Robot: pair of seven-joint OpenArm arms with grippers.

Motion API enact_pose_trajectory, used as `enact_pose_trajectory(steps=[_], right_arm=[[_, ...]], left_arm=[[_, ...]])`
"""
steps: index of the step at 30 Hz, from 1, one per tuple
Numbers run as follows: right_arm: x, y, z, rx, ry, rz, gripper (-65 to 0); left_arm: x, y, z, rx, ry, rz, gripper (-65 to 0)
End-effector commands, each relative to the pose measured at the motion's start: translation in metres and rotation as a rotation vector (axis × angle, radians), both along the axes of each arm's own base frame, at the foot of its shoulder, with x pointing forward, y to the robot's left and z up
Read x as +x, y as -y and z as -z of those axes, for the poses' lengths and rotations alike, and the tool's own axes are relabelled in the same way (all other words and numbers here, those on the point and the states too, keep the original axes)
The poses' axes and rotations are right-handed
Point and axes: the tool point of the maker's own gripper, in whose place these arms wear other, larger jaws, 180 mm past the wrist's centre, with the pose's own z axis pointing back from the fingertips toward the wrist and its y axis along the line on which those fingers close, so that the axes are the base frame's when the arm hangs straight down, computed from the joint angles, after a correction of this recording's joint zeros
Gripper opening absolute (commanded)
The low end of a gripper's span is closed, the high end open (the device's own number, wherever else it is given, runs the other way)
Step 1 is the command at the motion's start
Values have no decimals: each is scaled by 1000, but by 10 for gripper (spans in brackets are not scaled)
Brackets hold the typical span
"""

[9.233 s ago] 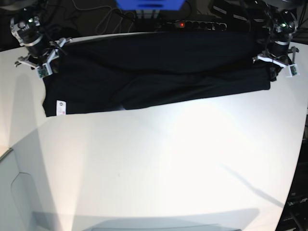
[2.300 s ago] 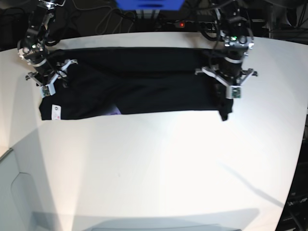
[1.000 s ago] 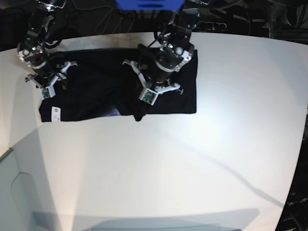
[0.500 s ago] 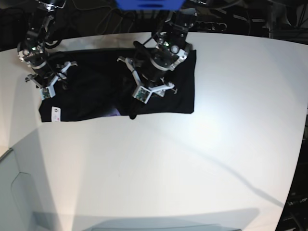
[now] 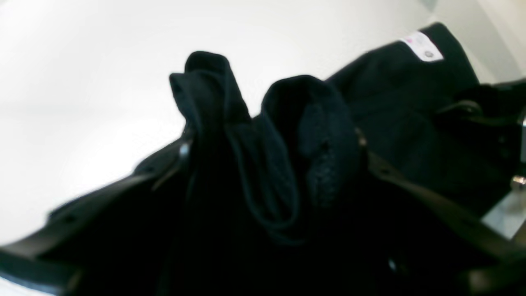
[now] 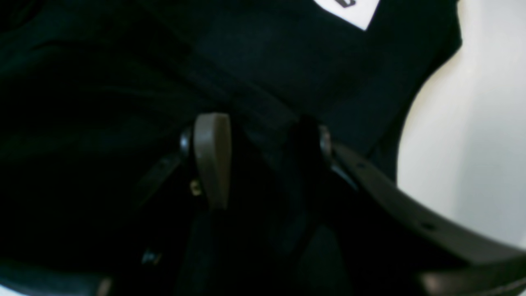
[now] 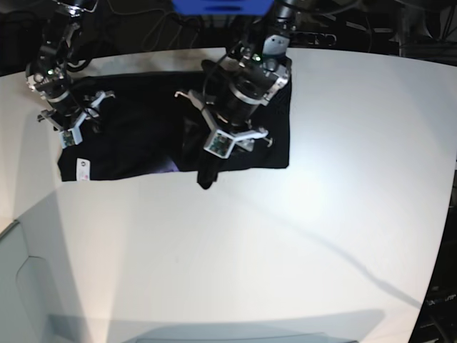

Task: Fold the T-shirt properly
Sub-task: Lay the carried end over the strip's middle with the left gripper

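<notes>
T-shirt: left gripper part open around bunched end; right gripper hovers over hem. Lay carried end flat, edges aligned.

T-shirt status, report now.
Left tool part open around T-shirt, bunched end lifted over the middle. Right tool hovering over the tag end, state unclear. White tag visible at the corner. Nothing in the way.

The T-shirt is plain black with a white tag, on a white table.
</notes>
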Motion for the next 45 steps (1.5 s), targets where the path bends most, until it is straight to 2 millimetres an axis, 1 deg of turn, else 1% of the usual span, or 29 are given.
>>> enact_pose_trajectory(steps=[1, 3, 5, 6, 8, 9, 12, 14, 19, 22, 25, 27, 31, 33, 39, 41, 45], right_arm=[[3, 3, -5, -17, 13, -11, -376], [3, 3, -5, -17, 13, -11, -376], [3, 3, -5, -17, 11, -11, -376], [3, 2, -5, -16, 11, -14, -376], [4, -5, -4, -12, 9, -37, -376], [3, -8, -4, -11, 7, -47, -376], [3, -9, -3, -11, 5, -50, -376], [3, -10, -4, -11, 6, -52, -376], [3, -10, -4, -10, 6, -53, -376], [3, -11, -4, -9, 6, -53, -376], [3, -11, -4, -9, 6, -53, -376], [3, -11, -4, -9, 6, -53, -376], [3, -11, -4, -9, 6, -53, -376], [3, -11, -4, -9, 6, -53, -376], [3, -11, -4, -9, 6, -53, -376], [3, -11, -4, -9, 6, -53, -376], [2, -11, -3, -9, 4, -53, -376]], left_arm=[[3, 7, -5, -30, 17, 3, -304], [3, 11, 8, -18, -10, 19, -303], [0, 26, 20, -11, -38, 66, -302], [-2, 30, 26, -6, -52, 79, -294], [-2, 32, 34, 10, -67, 76, -253], [1, 31, 35, 10, -74, 39, -233], [9, 31, 30, 40, -50, -72, -198], [11, 29, 27, 64, -30, -117, -195], [12, 28, 21, 82, -4, -128, -194], [7, 36, 19, 131, 28, -87, -193], [6, 32, 17, 203, 85, -66, -193], [7, 32, 12, 196, 98, -70, -193], [7, 38, -3, 119, 106, -65, -193], [6, 42, -5, 56, 81, -66, -193], [-8, 56, 0, -145, -59, -33, -192], [-11, 58, 2, -225, -120, -27, -192], [-1, 40, 6, -382, -233, -84, -192]])
